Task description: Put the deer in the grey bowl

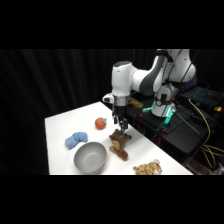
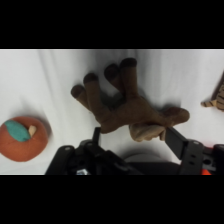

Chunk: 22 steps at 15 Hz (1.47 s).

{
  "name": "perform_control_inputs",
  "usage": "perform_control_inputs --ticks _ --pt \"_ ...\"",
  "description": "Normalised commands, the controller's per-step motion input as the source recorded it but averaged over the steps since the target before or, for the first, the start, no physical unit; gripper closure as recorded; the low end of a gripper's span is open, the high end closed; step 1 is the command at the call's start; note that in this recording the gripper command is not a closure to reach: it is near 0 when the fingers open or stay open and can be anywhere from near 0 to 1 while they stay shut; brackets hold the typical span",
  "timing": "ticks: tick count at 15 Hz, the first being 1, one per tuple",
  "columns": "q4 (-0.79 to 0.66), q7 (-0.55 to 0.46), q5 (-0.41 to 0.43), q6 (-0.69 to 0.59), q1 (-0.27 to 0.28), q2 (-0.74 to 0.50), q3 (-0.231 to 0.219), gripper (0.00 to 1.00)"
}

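Observation:
The deer (image 1: 120, 144) is a dark brown plush with a tan patch, lying on the white table just right of the grey bowl (image 1: 90, 156). The bowl has nothing in it. My gripper (image 1: 120, 126) is hovering above the deer's far end. In the wrist view the deer (image 2: 130, 107) lies spread across the middle, its stubby limbs pointing away. My gripper (image 2: 135, 136) is open, with one black finger on each side of the deer's near part. The bowl's edge shows at the bottom of the wrist view.
An orange round toy (image 1: 101, 123) (image 2: 22, 139) with a green leaf lies behind the deer. A blue fuzzy toy (image 1: 76, 140) sits left of the bowl. A tan spotted plush (image 1: 147, 168) (image 2: 216, 97) lies at the table's front edge. Cables and equipment (image 1: 200, 115) stand off the table's right side.

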Motion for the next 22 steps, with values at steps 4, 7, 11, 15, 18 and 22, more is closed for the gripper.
perform_control_inputs --ticks 4,7,11,15,18,22 --pt "0.16 0.40 -0.263 0.44 0.140 0.46 -0.170 0.00" --pt "0.31 0.23 -0.089 0.21 0.252 0.51 -0.260 0.00" --pt "0.31 0.03 0.145 0.04 0.170 0.38 -0.102 0.25" --pt "0.24 -0.07 0.219 -0.09 0.058 0.20 0.009 1.00" --pt "0.18 -0.13 0.214 -0.15 -0.035 0.08 0.068 1.00" --pt "0.03 -0.15 0.168 -0.23 -0.074 -0.18 0.063 0.58"
